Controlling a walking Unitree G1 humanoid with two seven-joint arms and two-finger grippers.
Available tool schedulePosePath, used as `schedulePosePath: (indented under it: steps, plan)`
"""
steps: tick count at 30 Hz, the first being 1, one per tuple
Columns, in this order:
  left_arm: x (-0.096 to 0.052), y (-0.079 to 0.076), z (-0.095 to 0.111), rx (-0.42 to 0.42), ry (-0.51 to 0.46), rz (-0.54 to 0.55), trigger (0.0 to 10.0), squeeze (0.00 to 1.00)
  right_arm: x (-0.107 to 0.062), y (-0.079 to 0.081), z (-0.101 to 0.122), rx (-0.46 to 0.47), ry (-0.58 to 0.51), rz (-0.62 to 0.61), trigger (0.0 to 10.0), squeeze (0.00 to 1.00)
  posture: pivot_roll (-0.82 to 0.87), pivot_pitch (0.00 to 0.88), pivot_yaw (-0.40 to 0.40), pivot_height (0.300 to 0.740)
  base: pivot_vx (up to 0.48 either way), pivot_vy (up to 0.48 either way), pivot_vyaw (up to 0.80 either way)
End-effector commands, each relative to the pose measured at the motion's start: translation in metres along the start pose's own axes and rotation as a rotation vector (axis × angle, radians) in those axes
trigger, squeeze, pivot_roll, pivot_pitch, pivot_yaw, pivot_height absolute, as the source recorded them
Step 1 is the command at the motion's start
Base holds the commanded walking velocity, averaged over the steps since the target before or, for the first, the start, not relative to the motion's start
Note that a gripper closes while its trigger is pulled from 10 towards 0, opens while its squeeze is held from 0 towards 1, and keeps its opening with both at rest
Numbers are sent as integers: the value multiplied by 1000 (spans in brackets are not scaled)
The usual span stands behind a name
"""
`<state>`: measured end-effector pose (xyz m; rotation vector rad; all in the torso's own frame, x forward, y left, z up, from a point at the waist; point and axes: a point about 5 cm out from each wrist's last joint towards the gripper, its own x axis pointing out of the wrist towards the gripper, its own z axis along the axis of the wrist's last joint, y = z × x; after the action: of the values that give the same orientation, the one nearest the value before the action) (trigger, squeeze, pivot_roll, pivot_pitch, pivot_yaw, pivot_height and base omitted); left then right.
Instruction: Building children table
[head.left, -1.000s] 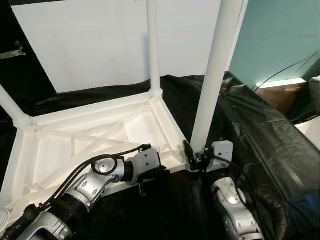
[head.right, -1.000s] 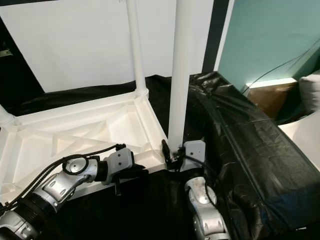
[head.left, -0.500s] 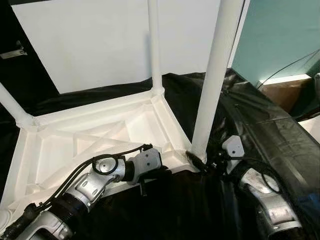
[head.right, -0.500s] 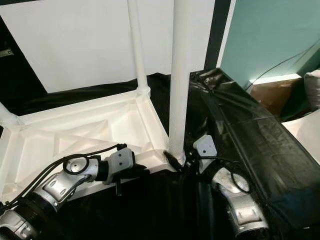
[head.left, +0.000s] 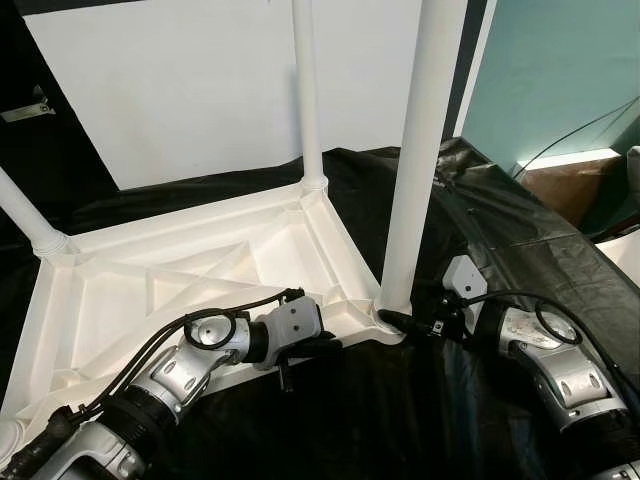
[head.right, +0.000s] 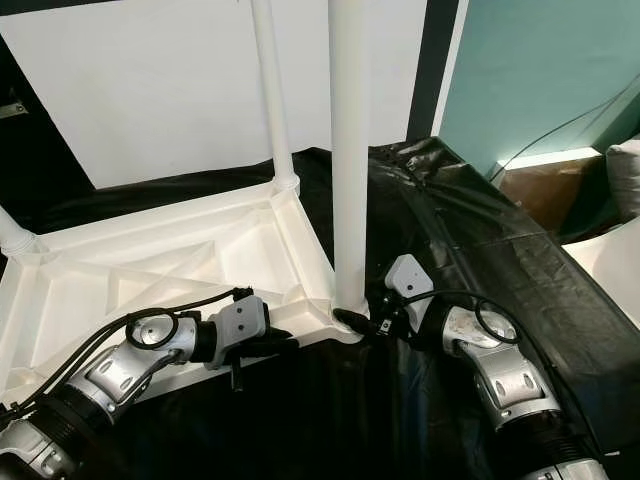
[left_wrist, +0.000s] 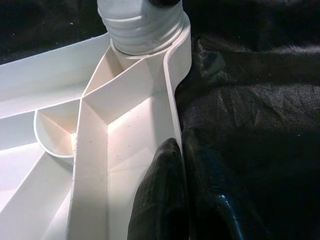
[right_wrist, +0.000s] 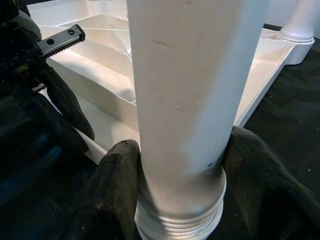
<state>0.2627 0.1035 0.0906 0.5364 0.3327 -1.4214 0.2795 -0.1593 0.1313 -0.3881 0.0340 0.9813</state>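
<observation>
Both end effectors on table

One upturned white tabletop, three legs, two grippers.

No text, label, brand or number can be read anywhere, though faint marks may be lost in the dark areas.

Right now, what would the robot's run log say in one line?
step: fit leg | left tool: shut on frame rim | right tool: shut on leg base at corner socket | frame upside down on black sheet
</observation>
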Motion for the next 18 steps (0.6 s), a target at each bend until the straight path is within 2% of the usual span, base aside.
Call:
schedulePosePath:
  steps: [1,6,7,8,9,11,12,13,14,15,17,18]
  plan:
    - [1,-45,-51,-158,207,-326,10000,0,-15,-17,-8,-29,92,-73,0,0,-39,0,33,740,0,0,0]
    - [0,-46,-52,-161,211,-330,10000,0,-16,-14,-12,39,94,-61,0,0,-40,4,35,740,0,0,0]
    - [0,-47,-52,-162,211,-331,10000,0,-14,-6,-15,93,83,-57,0,0,-40,6,35,740,0,0,0]
    - [0,-47,-52,-162,211,-331,10000,0,-14,-6,-15,93,83,-57,0,0,-40,6,35,740,0,0,0]
    - [0,-47,-52,-163,211,-332,10000,0,-8,7,-17,147,58,-60,0,0,-38,7,34,740,0,0,0]
    - [0,-47,-52,-163,211,-332,10000,0,-8,7,-17,147,58,-60,0,0,-38,7,34,740,0,0,0]
    - [1,-48,-52,-163,211,-333,10000,0,1,18,-16,218,1,-147,0,0,-38,7,32,740,0,0,0]
    - [1,-48,-52,-163,211,-333,10000,0,1,18,-16,218,1,-147,0,0,-38,7,32,740,0,0,0]
    - [1,-48,-52,-164,210,-333,10000,0,8,25,-17,302,-69,-428,0,0,-34,10,30,740,0,0,0]
    - [1,-48,-52,-165,209,-333,10000,0,9,27,-18,366,-100,-640,0,0,-32,11,29,740,0,0,0]
    - [1,-48,-52,-165,209,-333,10000,0,9,27,-18,366,-100,-640,0,0,-32,11,29,740,0,0,0]
    - [2,-48,-52,-166,209,-333,10000,0,6,30,-22,407,-89,-840,0,0,-31,12,28,740,0,0,0]
